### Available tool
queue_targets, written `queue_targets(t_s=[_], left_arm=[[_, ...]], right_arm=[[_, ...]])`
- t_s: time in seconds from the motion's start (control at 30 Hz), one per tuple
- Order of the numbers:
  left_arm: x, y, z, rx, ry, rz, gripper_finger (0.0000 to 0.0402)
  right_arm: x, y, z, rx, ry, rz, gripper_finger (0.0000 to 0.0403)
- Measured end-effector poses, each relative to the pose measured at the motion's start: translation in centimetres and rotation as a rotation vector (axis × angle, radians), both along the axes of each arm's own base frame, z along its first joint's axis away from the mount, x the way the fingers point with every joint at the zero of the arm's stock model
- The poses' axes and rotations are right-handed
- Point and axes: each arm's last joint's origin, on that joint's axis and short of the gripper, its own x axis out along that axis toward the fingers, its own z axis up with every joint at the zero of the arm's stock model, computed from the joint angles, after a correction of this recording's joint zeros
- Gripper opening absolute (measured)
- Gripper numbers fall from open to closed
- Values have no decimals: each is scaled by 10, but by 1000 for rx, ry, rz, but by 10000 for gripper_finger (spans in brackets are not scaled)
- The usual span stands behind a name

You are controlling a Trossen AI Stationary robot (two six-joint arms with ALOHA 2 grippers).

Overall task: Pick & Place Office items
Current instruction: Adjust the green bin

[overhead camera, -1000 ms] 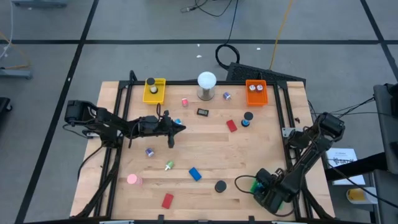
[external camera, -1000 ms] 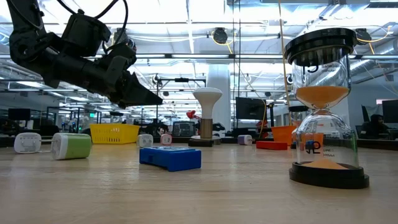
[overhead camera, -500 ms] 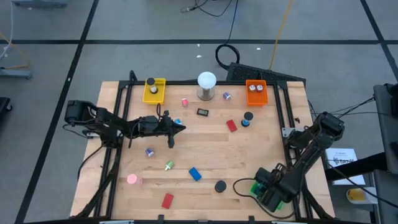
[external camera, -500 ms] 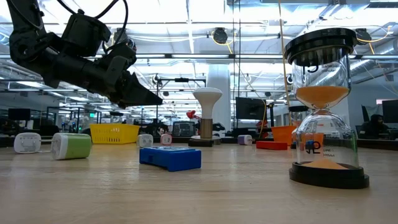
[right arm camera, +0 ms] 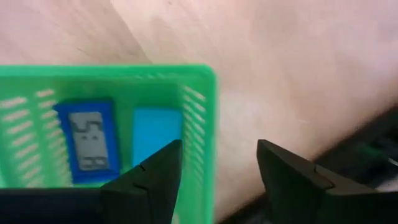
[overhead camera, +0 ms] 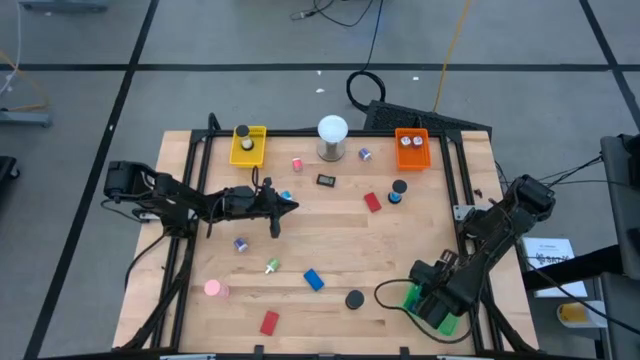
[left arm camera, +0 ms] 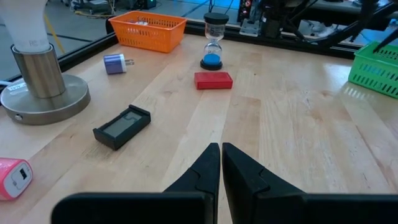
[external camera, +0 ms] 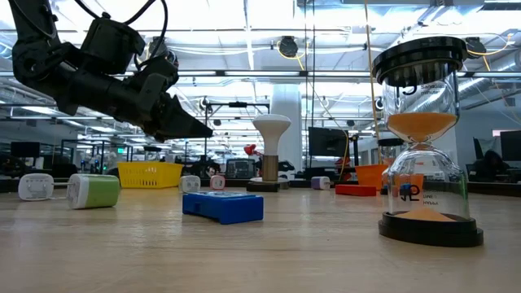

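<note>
Office items lie scattered on the wooden table: a blue block (overhead camera: pixel 314 280), red blocks (overhead camera: pixel 269 322) (overhead camera: pixel 373 202), a pink round piece (overhead camera: pixel 213 289), a black display (left arm camera: pixel 122 126) and an orange-sand hourglass (external camera: pixel 423 138). My right gripper (right arm camera: pixel 217 177) hangs open, pointing down, over the corner of the green tray (right arm camera: pixel 202 124) at the near right. Two blue pieces (right arm camera: pixel 87 143) lie in that tray. My left gripper (left arm camera: pixel 221 165) hovers shut above the table's left middle, holding nothing.
A yellow tray (overhead camera: pixel 248 145), a white ball lamp on a metal base (overhead camera: pixel 332 135) and an orange tray (overhead camera: pixel 412 148) line the far edge. A blue-sand hourglass (left arm camera: pixel 213 43) stands near the red block. Black frame rails run along both sides.
My right gripper has risen above the green tray, shifted slightly toward the far edge and rolled about its own axis; more of the tray shows beneath it. The left arm has kept still.
</note>
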Motion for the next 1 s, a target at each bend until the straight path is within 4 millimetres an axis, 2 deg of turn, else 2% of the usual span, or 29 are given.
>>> queue_targets(t_s=[0.17, 0.33, 0.43, 0.6, 0.87, 1.0], left_arm=[[0, 0, -1, -1, 6, 0, 21], [0, 0, -1, -1, 6, 0, 21], [0, 0, -1, -1, 6, 1, 21], [0, 0, -1, -3, 5, 1, 21], [0, 0, -1, -7, 5, 2, 21], [0, 0, -1, -8, 7, 2, 21]], right_arm=[[-5, -14, -19, 75, -34, -27, 171], [-10, -22, -28, 142, -90, -42, 143], [-11, -23, -29, 187, -133, -79, 103], [-14, -27, -25, 200, -178, -170, 15], [-19, -31, -9, 266, -238, -403, 5], [-25, -27, -6, 278, -264, -533, 5]])
